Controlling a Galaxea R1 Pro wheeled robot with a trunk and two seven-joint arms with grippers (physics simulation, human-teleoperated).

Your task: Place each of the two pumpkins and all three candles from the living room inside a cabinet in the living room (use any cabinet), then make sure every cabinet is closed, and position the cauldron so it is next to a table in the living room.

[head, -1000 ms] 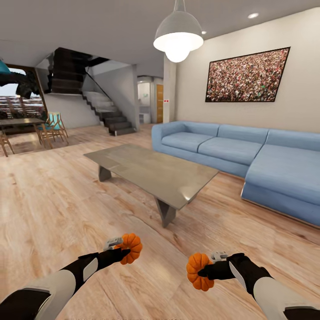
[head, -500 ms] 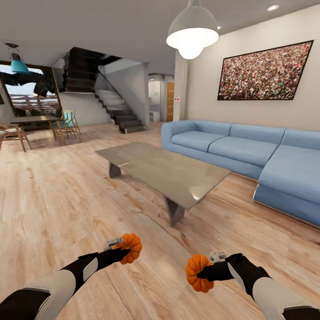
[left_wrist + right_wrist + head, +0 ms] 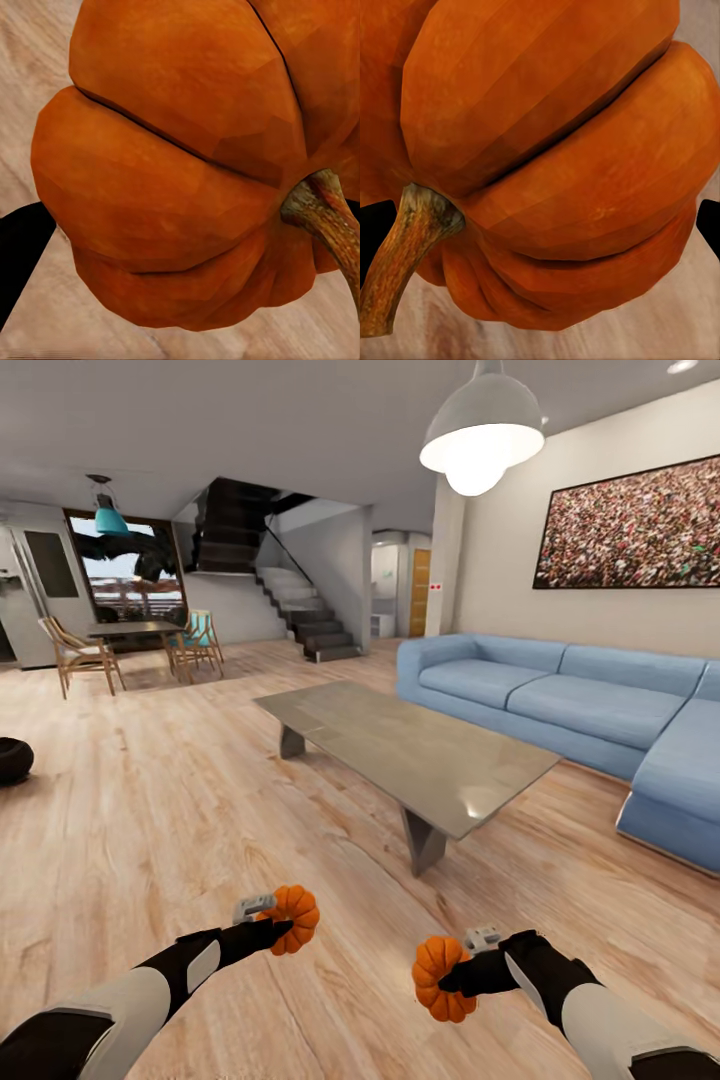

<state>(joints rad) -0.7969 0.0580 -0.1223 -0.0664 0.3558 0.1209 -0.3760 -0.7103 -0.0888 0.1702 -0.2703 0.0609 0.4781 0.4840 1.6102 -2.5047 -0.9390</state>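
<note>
Left gripper [image 3: 272,925] and right gripper [image 3: 452,977] each pinch a pumpkin – hold both level, grips firm, while seeking the cabinet

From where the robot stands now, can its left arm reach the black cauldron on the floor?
Probably not. The left gripper is shut on a pumpkin, and the cauldron sits on the floor far off to the left, well beyond the arm; the base would have to move first.

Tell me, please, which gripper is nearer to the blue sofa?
The right. The right gripper, holding a pumpkin, is on the side of the blue sofa. The left gripper, with the other pumpkin, is farther from it.
</note>
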